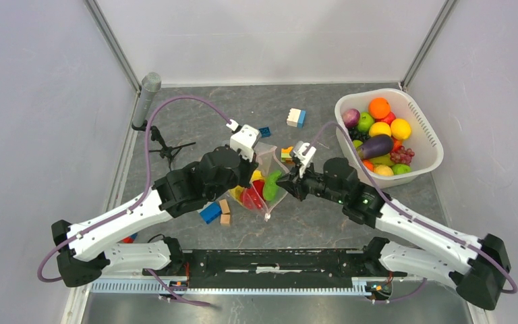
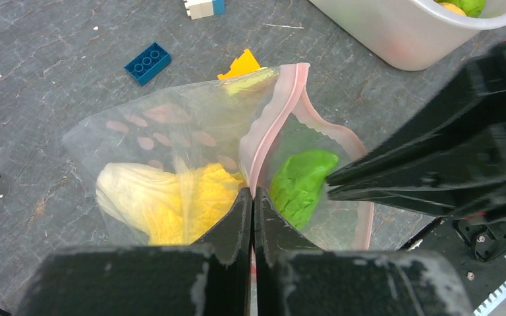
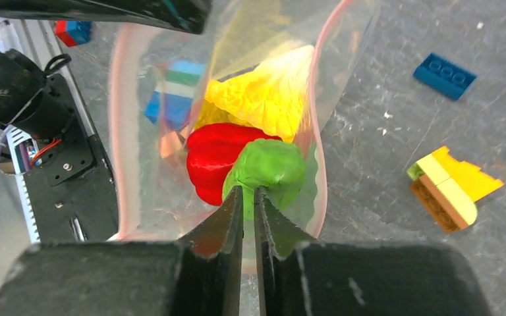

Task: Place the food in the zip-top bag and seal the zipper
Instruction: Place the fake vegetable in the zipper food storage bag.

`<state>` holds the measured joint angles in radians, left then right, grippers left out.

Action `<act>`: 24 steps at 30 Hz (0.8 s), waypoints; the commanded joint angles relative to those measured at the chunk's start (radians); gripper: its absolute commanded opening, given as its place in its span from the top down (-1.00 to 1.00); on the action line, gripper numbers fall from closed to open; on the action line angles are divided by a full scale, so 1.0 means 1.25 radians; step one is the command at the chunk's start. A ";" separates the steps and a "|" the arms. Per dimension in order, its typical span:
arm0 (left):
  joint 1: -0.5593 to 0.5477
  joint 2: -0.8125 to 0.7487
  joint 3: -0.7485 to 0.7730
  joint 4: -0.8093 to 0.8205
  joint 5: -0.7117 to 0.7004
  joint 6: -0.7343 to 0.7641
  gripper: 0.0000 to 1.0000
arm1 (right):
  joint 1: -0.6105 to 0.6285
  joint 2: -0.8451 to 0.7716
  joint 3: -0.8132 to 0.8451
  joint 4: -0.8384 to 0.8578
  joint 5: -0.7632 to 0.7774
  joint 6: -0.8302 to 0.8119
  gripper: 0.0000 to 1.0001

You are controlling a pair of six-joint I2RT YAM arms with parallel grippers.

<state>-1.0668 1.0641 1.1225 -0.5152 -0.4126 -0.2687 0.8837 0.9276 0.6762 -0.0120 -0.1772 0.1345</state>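
Observation:
The clear zip-top bag (image 1: 264, 160) stands mouth-up mid-table, its pink zipper (image 2: 271, 128) curving round the open mouth. Inside lie pieces of food: a yellow one (image 2: 171, 204), a red one (image 3: 212, 157) and a green one (image 3: 268, 164). My left gripper (image 2: 253, 192) is shut on the zipper strip at one side of the mouth. From the opposite side my right gripper (image 3: 249, 191) is closed down to a thin slit. The bag's near rim runs across that slit, and the tips lie over the green food. More food (image 1: 380, 128) fills the basket.
The white basket (image 1: 433, 145) sits at the back right. Loose building blocks lie round the bag: a blue one (image 2: 147, 62), a white-and-blue one (image 1: 296, 117), a yellow-brown one (image 3: 451, 187) and blue and tan ones (image 1: 216, 211). A grey cylinder (image 1: 148, 94) stands back left.

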 commanded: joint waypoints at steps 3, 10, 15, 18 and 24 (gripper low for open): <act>0.004 -0.004 0.006 0.047 0.010 -0.032 0.95 | 0.007 0.134 0.062 0.111 -0.020 0.024 0.65; 0.005 -0.004 0.006 0.046 0.011 -0.034 0.96 | 0.020 0.293 0.176 0.122 -0.003 -0.010 0.50; 0.005 -0.007 0.002 0.052 0.000 -0.033 0.95 | 0.020 0.217 0.112 0.164 -0.040 -0.023 0.39; 0.005 0.001 0.002 0.059 0.003 -0.033 0.95 | 0.019 0.122 0.072 0.189 -0.074 -0.033 0.30; 0.006 0.001 0.000 0.060 0.005 -0.033 0.95 | 0.019 -0.046 0.046 0.120 0.010 -0.069 0.10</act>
<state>-1.0660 1.0702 1.1221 -0.5045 -0.4080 -0.2699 0.9035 0.9634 0.7406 0.1410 -0.2180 0.0990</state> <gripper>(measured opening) 0.040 0.429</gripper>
